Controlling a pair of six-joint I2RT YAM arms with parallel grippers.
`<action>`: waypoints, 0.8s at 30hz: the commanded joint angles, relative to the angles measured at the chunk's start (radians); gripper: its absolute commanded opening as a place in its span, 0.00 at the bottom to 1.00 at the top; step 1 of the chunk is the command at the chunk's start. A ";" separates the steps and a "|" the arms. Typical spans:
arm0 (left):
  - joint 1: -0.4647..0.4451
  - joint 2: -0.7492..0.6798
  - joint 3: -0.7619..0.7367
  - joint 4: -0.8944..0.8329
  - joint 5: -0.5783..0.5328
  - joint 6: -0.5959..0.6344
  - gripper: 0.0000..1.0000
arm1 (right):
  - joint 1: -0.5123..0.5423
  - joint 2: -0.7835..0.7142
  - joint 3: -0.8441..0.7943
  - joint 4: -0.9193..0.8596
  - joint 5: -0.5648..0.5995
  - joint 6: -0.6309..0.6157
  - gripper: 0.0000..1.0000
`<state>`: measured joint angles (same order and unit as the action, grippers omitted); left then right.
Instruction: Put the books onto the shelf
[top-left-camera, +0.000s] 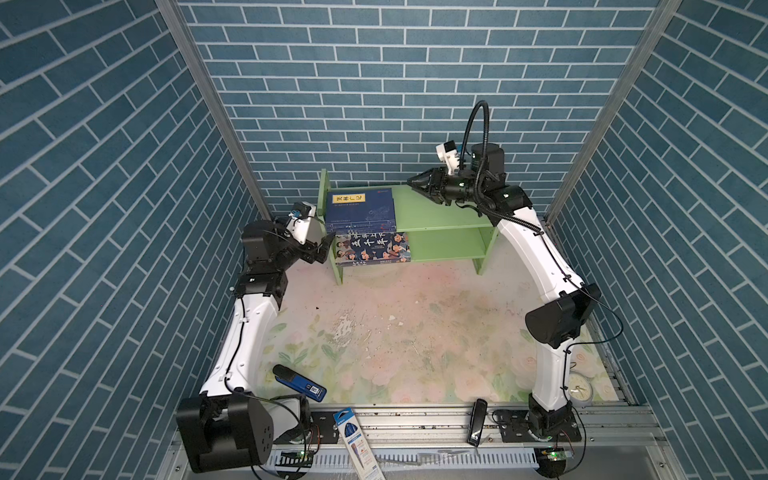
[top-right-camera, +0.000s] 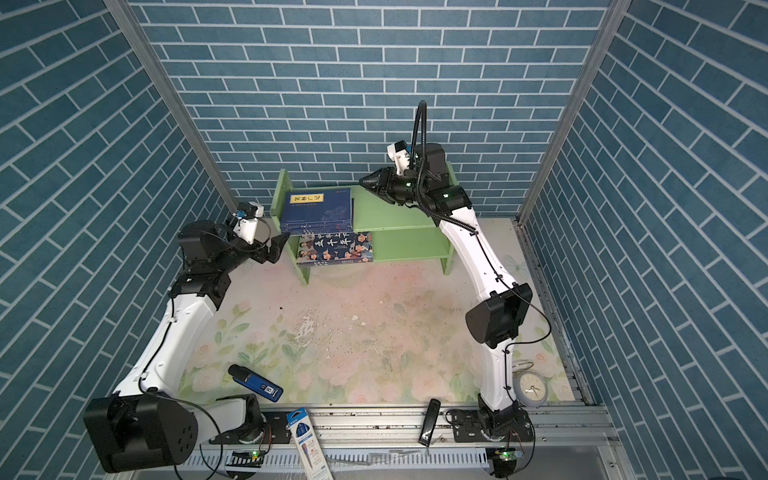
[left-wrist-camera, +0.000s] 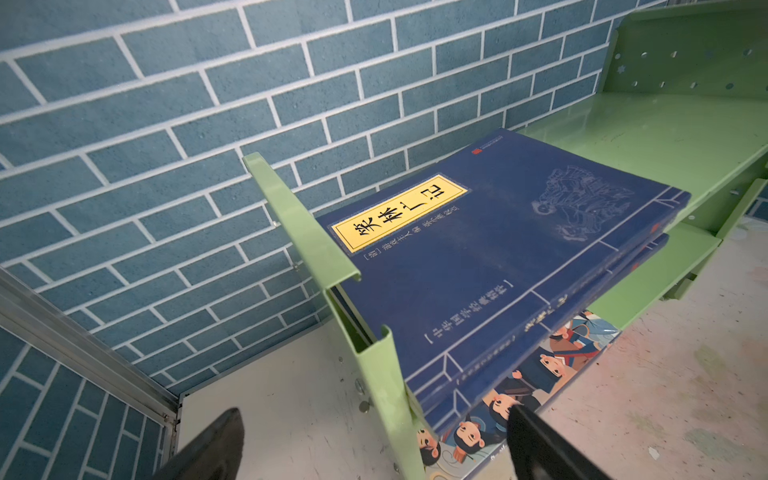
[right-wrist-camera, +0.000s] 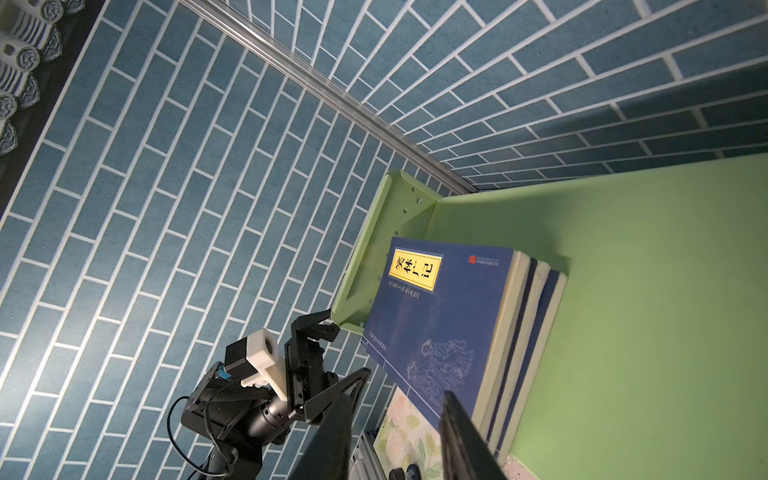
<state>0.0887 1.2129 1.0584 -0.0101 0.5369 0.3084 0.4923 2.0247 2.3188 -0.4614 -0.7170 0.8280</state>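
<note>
The light green shelf (top-left-camera: 440, 208) (top-right-camera: 395, 212) stands at the back of the table. A stack of navy-blue books (top-left-camera: 359, 210) (top-right-camera: 318, 210) (left-wrist-camera: 498, 257) (right-wrist-camera: 449, 307) with a yellow label lies flat at the left end of its upper tier. Under it, on the lower tier, lies the cartoon-faced book (top-left-camera: 372, 249) (top-right-camera: 336, 248) (left-wrist-camera: 552, 365). My left gripper (top-left-camera: 328, 245) (top-right-camera: 282, 245) (left-wrist-camera: 374, 413) is open, its jaws standing either side of the shelf's left side panel (left-wrist-camera: 386, 374). My right gripper (top-left-camera: 411, 181) (top-right-camera: 362, 181) (right-wrist-camera: 395, 394) hovers over the upper tier right of the stack, jaws apart, holding nothing.
A small blue handheld device (top-left-camera: 299, 382) lies at the front left. A pen package (top-left-camera: 357, 440) and a black object (top-left-camera: 477, 422) rest on the front rail. A round clock (top-left-camera: 579, 388) sits by the right arm's base. Brick-patterned walls close in behind and on both sides.
</note>
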 joint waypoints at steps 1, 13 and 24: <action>0.008 -0.001 -0.015 0.008 0.004 0.019 1.00 | -0.003 -0.043 -0.013 0.027 0.007 -0.046 0.37; 0.008 0.022 -0.008 0.044 -0.066 0.003 1.00 | -0.006 -0.038 -0.018 0.041 0.003 -0.040 0.37; 0.008 0.039 -0.002 0.059 -0.095 0.003 1.00 | -0.006 -0.035 -0.019 0.047 0.002 -0.032 0.37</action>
<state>0.0895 1.2346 1.0534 0.0273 0.4599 0.3115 0.4896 2.0247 2.3100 -0.4458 -0.7174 0.8280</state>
